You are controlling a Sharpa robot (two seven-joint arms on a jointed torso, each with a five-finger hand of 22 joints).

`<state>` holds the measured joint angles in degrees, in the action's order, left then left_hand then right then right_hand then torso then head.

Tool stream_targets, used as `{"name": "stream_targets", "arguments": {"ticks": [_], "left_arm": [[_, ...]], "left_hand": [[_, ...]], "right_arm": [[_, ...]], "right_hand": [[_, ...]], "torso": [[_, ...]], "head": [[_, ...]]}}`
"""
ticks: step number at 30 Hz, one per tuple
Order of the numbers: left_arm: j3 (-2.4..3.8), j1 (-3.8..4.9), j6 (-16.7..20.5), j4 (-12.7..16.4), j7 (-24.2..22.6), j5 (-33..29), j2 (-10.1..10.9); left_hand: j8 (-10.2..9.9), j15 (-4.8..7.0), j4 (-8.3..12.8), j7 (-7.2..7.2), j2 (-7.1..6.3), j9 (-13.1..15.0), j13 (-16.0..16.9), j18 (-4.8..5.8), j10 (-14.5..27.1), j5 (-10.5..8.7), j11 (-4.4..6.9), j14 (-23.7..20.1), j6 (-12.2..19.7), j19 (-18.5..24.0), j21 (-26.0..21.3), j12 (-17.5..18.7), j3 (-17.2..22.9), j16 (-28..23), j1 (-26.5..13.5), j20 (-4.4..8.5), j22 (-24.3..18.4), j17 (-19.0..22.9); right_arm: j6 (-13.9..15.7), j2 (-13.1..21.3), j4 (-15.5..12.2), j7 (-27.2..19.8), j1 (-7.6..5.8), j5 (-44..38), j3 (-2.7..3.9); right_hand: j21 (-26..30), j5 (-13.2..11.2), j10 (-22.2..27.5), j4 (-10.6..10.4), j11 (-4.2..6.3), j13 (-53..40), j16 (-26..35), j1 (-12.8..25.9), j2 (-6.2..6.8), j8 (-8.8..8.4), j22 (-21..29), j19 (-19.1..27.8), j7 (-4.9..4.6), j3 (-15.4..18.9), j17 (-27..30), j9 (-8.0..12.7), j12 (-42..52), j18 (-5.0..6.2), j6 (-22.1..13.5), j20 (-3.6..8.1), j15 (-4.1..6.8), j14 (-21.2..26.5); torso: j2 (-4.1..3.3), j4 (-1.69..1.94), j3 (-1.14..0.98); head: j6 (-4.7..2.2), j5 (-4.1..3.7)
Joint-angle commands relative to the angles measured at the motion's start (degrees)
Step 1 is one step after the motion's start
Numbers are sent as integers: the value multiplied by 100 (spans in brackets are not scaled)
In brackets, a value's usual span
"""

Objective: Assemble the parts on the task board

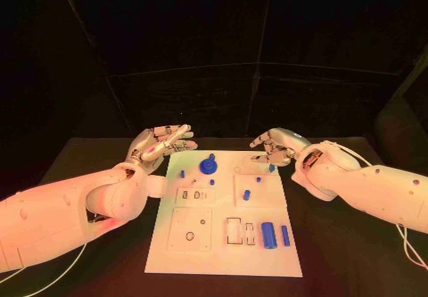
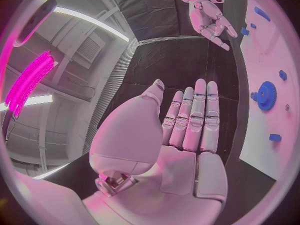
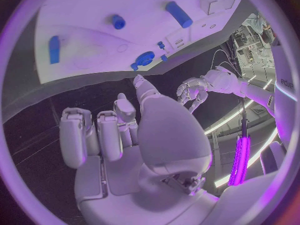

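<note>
The white task board [image 1: 223, 253] lies in the middle of the black table. A blue gear [image 1: 208, 166] sits near its far edge, with small blue pegs [image 1: 246, 195] around it. A thick blue cylinder [image 1: 268, 234] and a thinner one [image 1: 286, 235] lie at the near right. My left hand [image 1: 163, 144] hovers off the board's far left corner, fingers straight and apart, holding nothing. My right hand [image 1: 276, 147] hangs over the far right corner with loosely bent fingers, also holding nothing. The left wrist view shows the flat left palm [image 2: 181, 135] beside the gear [image 2: 267, 95]. The right wrist view shows the right hand [image 3: 125, 150] beneath the board [image 3: 94, 25].
Rectangular and round recesses [image 1: 234, 230] are cut into raised white blocks on the board's near half. Bare black tabletop [image 1: 98, 154] borders the board on both sides. A dark backdrop stands behind the table.
</note>
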<state>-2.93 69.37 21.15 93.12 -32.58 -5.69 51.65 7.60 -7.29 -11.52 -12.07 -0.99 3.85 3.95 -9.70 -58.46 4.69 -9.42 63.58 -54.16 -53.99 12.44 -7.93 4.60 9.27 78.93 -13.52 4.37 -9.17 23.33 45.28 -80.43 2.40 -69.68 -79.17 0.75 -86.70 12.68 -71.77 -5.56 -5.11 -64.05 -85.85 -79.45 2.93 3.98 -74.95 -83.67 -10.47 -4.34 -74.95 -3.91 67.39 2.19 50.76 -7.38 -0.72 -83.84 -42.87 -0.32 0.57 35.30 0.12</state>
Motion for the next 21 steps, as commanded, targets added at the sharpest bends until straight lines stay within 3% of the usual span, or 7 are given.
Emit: {"name": "stream_targets", "arguments": {"ticks": [1,4,9,14,17,21], "left_arm": [[3,8,-36,-2,-60,33,-14],[3,8,-43,-14,-59,31,-28],[3,7,-57,-48,-50,29,-47],[3,6,-88,-86,-23,29,-79],[3,6,-96,-106,-15,28,-90],[2,5,-103,-133,-3,28,-100]], "left_hand": [[-26,31,32,-11,0,-7,-9,-90,-41,-17,-3,18,-44,-47,-32,33,0,-18,55,-1,-10,-11],[-26,31,32,-11,0,-7,-9,-90,-41,-17,-3,18,-44,-47,-32,33,0,-18,55,-1,-10,-11],[-26,31,32,-11,0,-7,-9,-90,-41,-17,-3,18,-44,-47,-32,33,0,-18,55,-1,-10,-11],[-25,32,37,-6,5,-6,-8,-90,-46,-18,0,19,-49,-50,-33,33,3,-20,59,0,-11,-12],[-25,32,37,-6,5,-6,-8,-90,-46,-18,0,19,-49,-50,-33,33,3,-20,59,0,-11,-12],[-25,32,37,-6,5,-6,-8,-90,-46,-18,0,19,-49,-50,-33,33,3,-20,59,0,-11,-12]], "right_arm": [[18,163,-4,-698,-9,421,-1],[-63,331,94,-890,-7,569,-2],[-219,426,352,-1099,8,746,-3],[-380,423,619,-1216,77,864,-4],[-442,406,728,-1258,148,917,-5],[-492,362,837,-1295,235,956,-5]], "right_hand": [[-37,20,-21,57,9,-14,-33,-104,21,-4,-768,-58,33,2,-583,-3,16,-44,23,11,-10,-421],[-36,23,-7,96,11,4,-31,-163,40,-2,-767,-57,35,-2,-581,-4,-5,-43,31,12,-9,-420],[-34,38,28,134,13,50,-33,-224,47,-1,-764,-53,36,-11,-589,-4,-54,-43,38,14,-7,-420],[-35,41,26,143,14,49,-32,-235,50,-2,-767,-55,37,-12,-587,-4,-54,-43,38,14,-7,-420],[-34,42,26,147,14,49,-33,-240,53,-1,-765,-54,37,-11,-589,-4,-55,-43,40,15,-7,-420],[-33,46,21,157,15,43,-34,-255,54,2,-764,-53,39,-14,-593,-5,-51,-43,46,15,-6,-421]], "torso": [[3,-44,-24],[-2,-29,-23],[-2,-38,-27],[-3,-16,-21],[-3,-16,-13],[-4,-26,-18]], "head": [[-15,-17],[-59,-73],[-105,-99],[-92,-140],[-74,-139],[-62,-120]]}}
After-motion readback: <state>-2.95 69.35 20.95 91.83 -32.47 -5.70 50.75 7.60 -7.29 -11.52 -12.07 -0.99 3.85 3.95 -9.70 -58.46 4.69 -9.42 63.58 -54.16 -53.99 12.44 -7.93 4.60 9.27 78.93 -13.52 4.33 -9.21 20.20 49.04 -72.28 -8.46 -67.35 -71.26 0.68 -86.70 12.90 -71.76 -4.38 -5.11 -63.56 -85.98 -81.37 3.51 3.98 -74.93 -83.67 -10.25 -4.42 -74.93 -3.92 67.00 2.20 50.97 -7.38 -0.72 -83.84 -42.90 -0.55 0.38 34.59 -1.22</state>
